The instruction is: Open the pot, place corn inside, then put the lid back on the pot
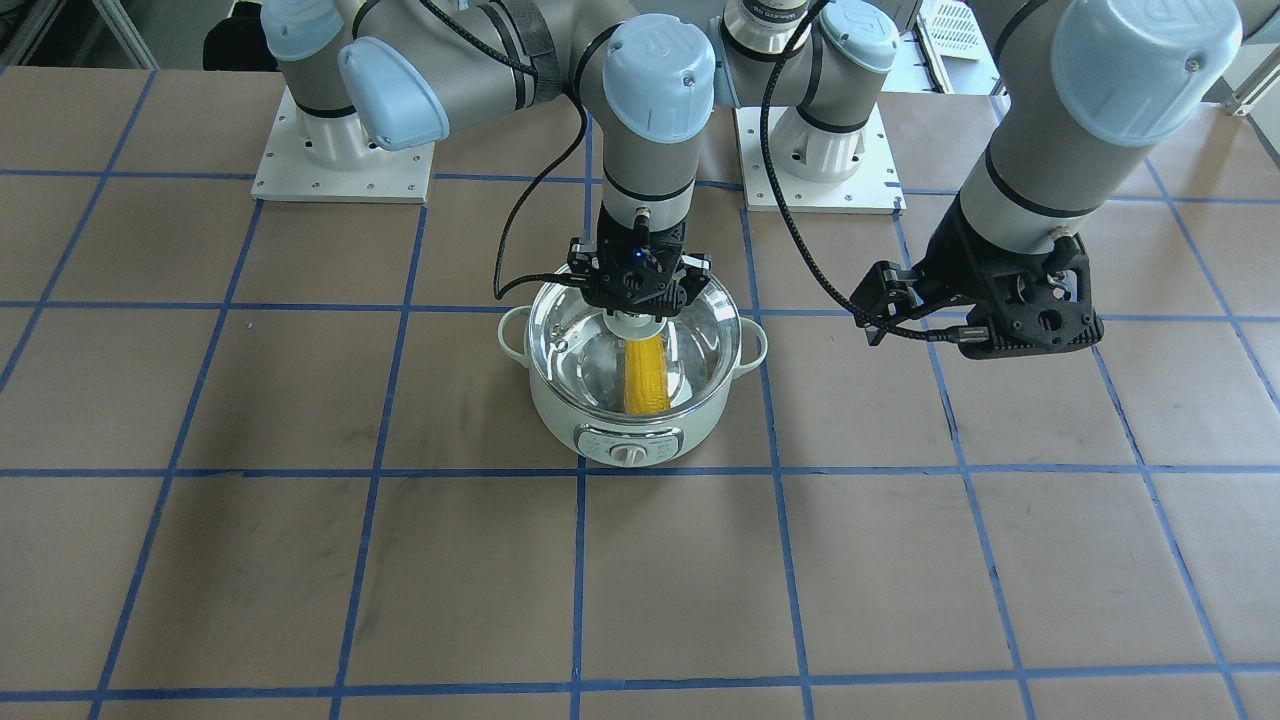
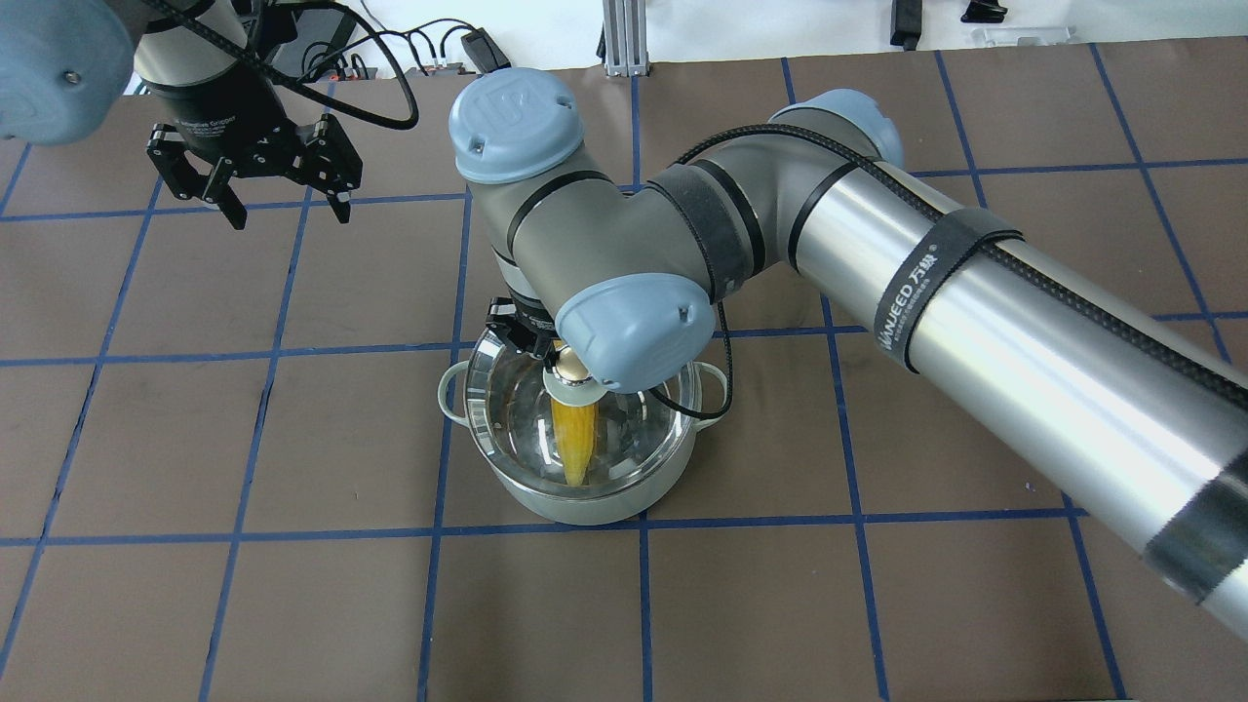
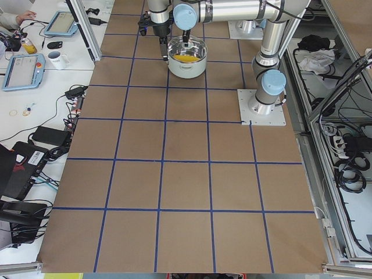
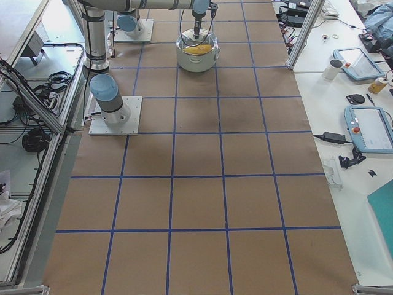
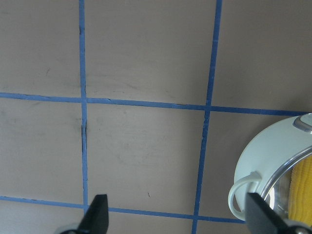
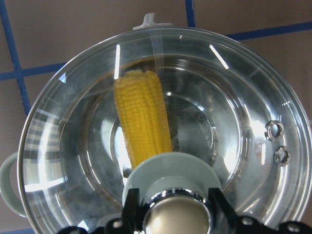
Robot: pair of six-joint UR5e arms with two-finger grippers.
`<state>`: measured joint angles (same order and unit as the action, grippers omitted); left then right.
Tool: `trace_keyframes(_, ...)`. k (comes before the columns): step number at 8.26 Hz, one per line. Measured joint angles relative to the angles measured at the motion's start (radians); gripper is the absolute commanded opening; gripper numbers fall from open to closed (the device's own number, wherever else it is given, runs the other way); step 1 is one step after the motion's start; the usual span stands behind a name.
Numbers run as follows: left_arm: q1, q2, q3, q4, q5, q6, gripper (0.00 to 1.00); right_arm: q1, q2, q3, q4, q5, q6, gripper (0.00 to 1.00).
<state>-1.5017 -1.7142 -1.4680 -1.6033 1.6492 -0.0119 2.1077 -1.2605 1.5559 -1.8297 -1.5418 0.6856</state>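
Grip: right gripper (image 1: 640,312) narrowed onto the gold knob (image 6: 178,218), with a black finger (image 6: 130,208) close against each side of it.
Lid (image 6: 234,112): clear glass, sitting level on the rim of the pot (image 1: 600,428), held by that knob.
Corn (image 6: 144,117): inside the pot on the steel bottom, seen through the glass, one end hidden under the lid's green centre.
Left gripper (image 2: 290,218): spread wide, nothing between its fingers, hanging above the table (image 2: 292,604) well apart from the pot.

Yellow corn (image 6: 142,117) (mint-green pot (image 1: 560,425))
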Motion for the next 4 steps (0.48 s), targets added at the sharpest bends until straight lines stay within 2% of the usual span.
trace_keyframes(4,0.000,-0.001,0.000,0.000,0.000,-0.002,1.00,0.000,0.001,0.000,0.001,-0.004,-0.002,0.22)
